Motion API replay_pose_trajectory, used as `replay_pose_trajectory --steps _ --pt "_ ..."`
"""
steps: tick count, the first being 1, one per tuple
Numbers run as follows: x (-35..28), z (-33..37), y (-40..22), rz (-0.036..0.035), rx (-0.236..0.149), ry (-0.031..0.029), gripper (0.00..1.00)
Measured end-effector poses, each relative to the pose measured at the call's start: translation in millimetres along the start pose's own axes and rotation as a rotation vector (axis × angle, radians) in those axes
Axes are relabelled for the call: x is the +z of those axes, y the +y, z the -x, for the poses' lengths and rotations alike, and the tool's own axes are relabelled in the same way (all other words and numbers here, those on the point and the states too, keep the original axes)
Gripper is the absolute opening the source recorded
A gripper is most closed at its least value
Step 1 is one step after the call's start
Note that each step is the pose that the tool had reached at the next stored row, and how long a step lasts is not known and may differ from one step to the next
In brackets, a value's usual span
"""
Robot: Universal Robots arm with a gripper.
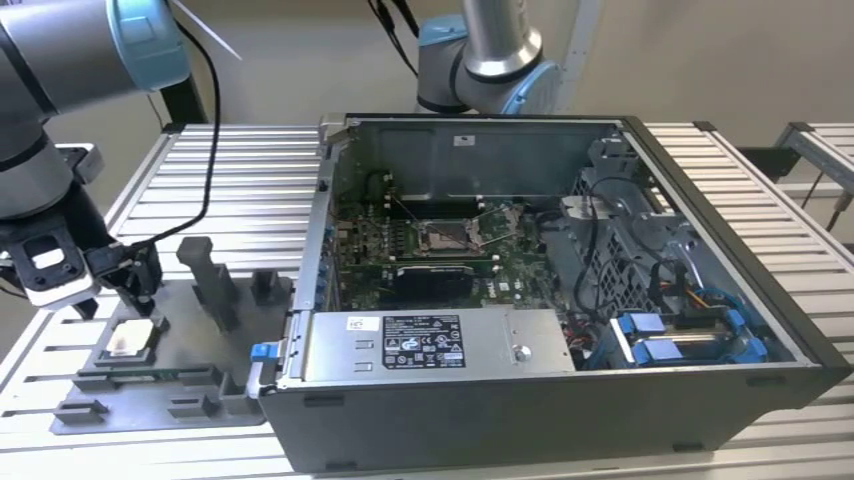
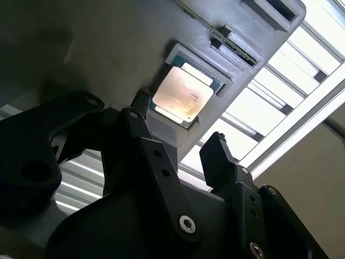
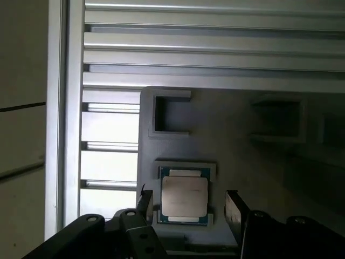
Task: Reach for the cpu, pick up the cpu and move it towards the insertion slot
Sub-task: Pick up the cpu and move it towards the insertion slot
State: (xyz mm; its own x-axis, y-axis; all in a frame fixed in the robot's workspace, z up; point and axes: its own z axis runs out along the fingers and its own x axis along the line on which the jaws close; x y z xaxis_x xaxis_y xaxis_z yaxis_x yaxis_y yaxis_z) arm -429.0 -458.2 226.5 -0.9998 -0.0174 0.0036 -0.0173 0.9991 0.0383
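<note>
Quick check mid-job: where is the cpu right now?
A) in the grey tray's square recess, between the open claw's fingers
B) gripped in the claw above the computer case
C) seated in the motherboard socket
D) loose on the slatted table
A: in the first wrist view the cpu lies flat in the recess of the grey tray, with the claw open and one finger on each side of it.

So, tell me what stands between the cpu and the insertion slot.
In the exterior view, the grey tray's upright posts and the computer case's side wall stand between the cpu and the insertion slot.
</note>
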Motion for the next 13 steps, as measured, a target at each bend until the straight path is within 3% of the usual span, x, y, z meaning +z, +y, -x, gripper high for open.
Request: replay_pose_trajectory --steps 6,13 --pt "4.4 -0.2 -1.7 0.0001 0.0 -0.0001 1.0" --pt "5.1 -0.1 -1.8 0.0001 0.0 -0.0002 1.0"
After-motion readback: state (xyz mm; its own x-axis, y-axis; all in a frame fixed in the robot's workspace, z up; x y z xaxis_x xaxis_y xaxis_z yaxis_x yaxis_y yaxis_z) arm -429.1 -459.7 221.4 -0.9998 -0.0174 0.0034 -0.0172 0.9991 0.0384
